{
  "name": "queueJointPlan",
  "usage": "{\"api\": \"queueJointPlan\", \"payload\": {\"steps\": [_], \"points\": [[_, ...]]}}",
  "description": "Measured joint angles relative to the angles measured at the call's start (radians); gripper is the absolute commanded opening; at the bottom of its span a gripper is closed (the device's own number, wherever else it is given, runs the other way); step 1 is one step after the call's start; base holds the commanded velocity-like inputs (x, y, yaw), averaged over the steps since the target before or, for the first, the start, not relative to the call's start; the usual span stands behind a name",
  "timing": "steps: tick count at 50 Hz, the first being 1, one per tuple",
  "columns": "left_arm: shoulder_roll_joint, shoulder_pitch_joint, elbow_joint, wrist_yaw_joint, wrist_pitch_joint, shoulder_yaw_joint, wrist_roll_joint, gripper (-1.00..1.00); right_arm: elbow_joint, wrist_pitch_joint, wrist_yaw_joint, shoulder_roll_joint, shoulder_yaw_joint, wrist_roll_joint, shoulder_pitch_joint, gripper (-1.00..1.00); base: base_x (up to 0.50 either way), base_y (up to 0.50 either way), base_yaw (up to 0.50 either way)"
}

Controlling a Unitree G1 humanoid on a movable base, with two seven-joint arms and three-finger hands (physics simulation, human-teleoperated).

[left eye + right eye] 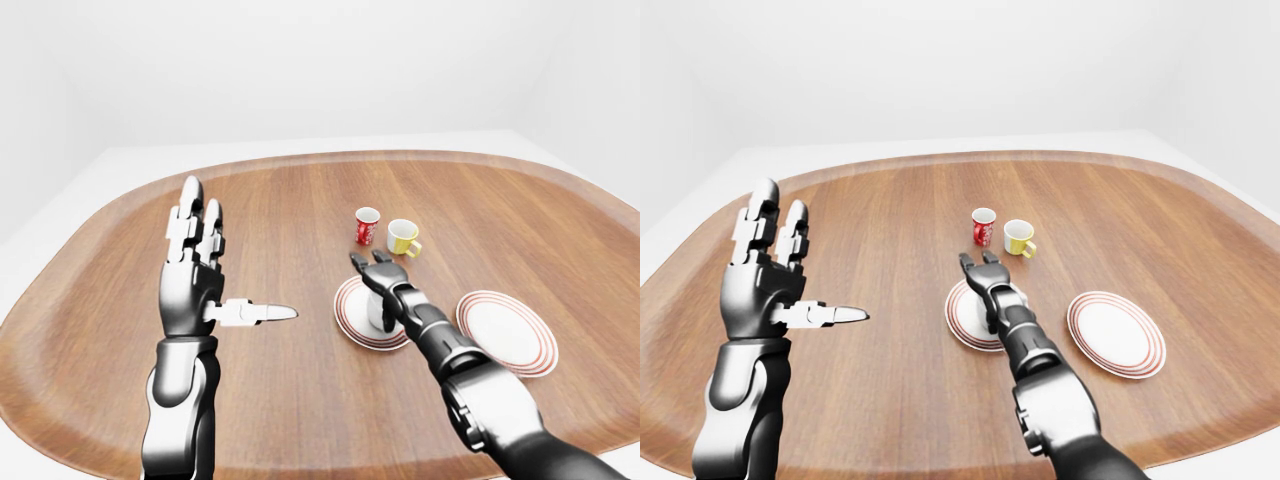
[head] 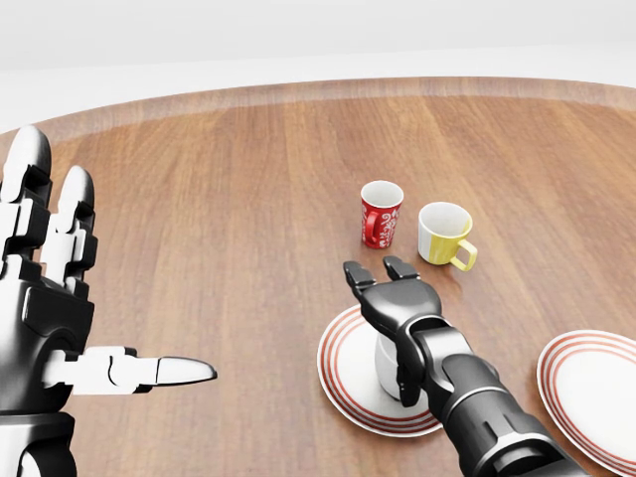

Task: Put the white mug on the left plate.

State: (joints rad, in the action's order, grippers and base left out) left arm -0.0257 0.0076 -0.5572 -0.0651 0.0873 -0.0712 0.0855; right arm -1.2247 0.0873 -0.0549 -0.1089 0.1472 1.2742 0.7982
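Observation:
The white mug [image 2: 385,364] stands upright on the left plate [image 2: 338,383], a white plate with red rings, low in the head view. My right hand [image 2: 383,298] lies over the mug and hides most of it. Its two fingers [image 2: 355,272] stretch out flat past the mug's top and its thumb hangs down the mug's right side, so the hand is open and not closed round the mug. My left hand [image 2: 114,273] is raised at the left edge, open, with fingers up and thumb pointing right, holding nothing.
A red patterned mug [image 2: 381,214] and a yellow mug [image 2: 443,235] stand just above the left plate. A second red-ringed plate [image 2: 588,390] lies at the lower right. The oval wooden table [image 1: 120,330] has a raised rim.

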Motion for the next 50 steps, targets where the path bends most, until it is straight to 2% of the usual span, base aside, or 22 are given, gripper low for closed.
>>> {"api": "queueJointPlan", "payload": {"steps": [29, 40, 46, 48, 50], "points": [[0.0, -0.002, 0.001, 0.001, 0.0, -0.001, 0.0, 1.0, 0.255, 0.0, 0.166, 0.0, -0.012, -0.032, -0.108, 1.0, 0.0, 0.0, 0.0], [0.0, -0.001, 0.001, 0.001, 0.0, 0.0, -0.001, 1.0, 0.506, 0.0, 0.314, 0.004, -0.032, -0.066, -0.199, 1.0, 0.0, 0.0, 0.0], [-0.001, -0.003, 0.0, 0.001, 0.0, -0.002, 0.001, 1.0, 0.687, 0.0, 0.436, 0.021, -0.059, -0.167, -0.248, 1.0, 0.0, 0.0, 0.0], [-0.001, -0.004, 0.0, 0.001, 0.0, -0.003, 0.002, 1.0, 0.75, -0.006, 0.478, 0.026, -0.069, -0.215, -0.262, 1.0, 0.0, 0.0, 0.0], [-0.001, -0.004, -0.001, 0.001, 0.0, -0.004, 0.002, 1.0, 0.813, -0.027, 0.519, 0.031, -0.08, -0.271, -0.272, 1.0, 0.0, 0.0, 0.0]]}}
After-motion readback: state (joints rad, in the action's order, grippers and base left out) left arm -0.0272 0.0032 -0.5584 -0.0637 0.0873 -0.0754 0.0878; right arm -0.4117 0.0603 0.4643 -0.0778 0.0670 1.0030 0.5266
